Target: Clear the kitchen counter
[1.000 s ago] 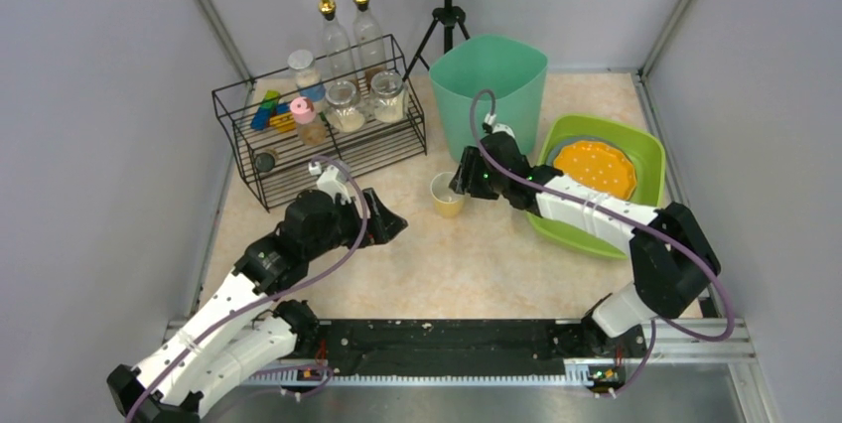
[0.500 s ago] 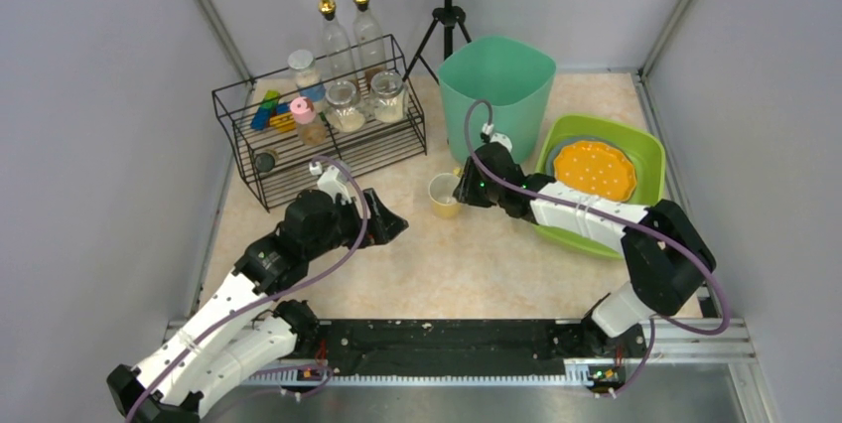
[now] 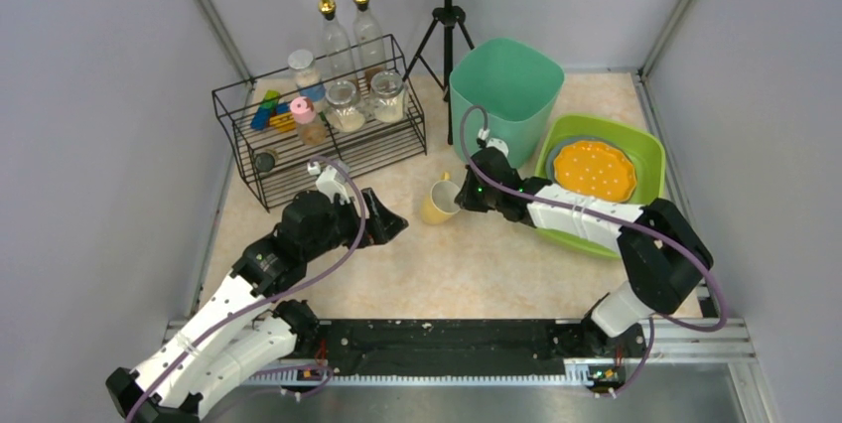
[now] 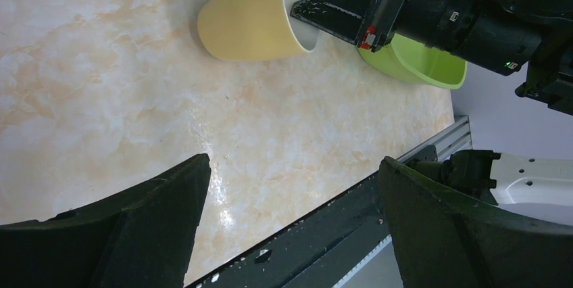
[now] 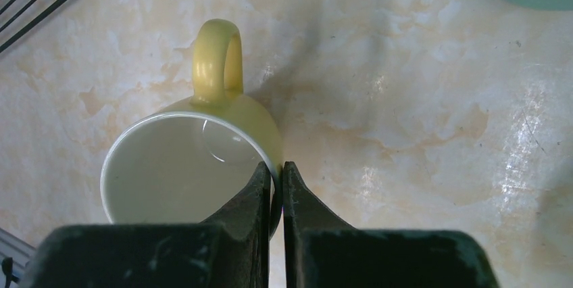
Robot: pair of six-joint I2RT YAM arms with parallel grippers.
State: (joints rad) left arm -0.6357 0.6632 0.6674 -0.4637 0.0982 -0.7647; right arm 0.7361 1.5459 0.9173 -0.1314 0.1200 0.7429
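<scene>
Right gripper (image 5: 277,170) clamped on the rim of the yellow mug (image 3: 437,203), one finger inside, one outside. Mug tilted, at centre of the overhead frame over the kitchen counter (image 3: 467,264). Contact between its base and the surface appears likely but is unconfirmed. Left gripper (image 4: 290,166) spread wide, holding nothing, left of centre.

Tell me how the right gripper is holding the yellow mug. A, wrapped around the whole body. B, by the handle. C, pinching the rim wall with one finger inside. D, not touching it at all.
C: the right wrist view shows the right gripper closed on the rim wall of the yellow mug, one finger inside and one outside, with the handle left free.
</scene>
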